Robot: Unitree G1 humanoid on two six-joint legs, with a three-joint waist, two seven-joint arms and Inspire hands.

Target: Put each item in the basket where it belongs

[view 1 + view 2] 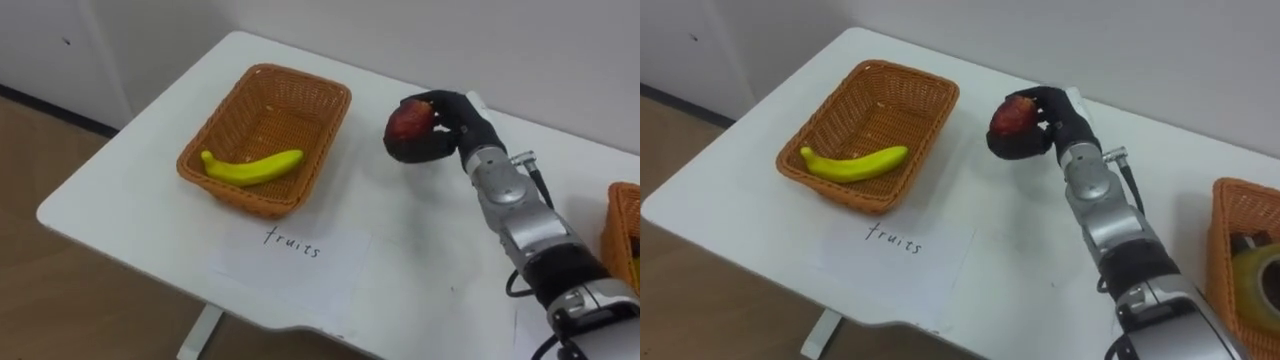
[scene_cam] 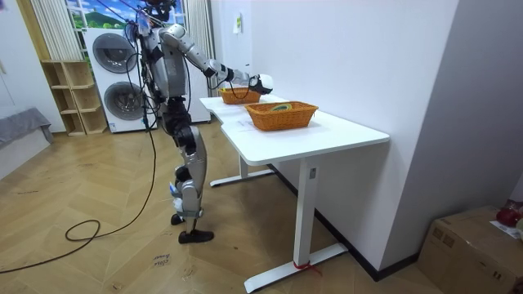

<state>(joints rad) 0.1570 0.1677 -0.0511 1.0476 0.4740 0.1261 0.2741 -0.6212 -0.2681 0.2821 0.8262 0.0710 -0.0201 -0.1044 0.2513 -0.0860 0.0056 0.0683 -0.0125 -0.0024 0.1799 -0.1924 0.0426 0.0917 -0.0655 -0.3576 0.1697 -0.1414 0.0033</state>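
Note:
My right hand [image 1: 440,125] [image 1: 1045,125] is shut on a red apple [image 1: 408,122] [image 1: 1014,115], held above the white table [image 1: 150,190] just right of the fruit basket [image 1: 230,115] [image 1: 840,110]. That wicker basket holds a yellow banana [image 1: 252,167] [image 1: 855,163]. A paper label reading "fruits" [image 1: 292,243] [image 1: 893,239] lies in front of it. A second wicker basket [image 1: 622,235] [image 1: 1230,250] at the right edge holds a roll of tape [image 1: 1255,272]. In the room view I stand at the table's side with my right hand [image 2: 260,82] stretched over the table between the two baskets.
A wall runs close behind the table's far edge. The table's front edge and left corner drop to a wooden floor [image 1: 40,290]. In the room view, washing machines [image 2: 114,77] and shelves stand behind me, and a cardboard box [image 2: 474,245] sits on the floor.

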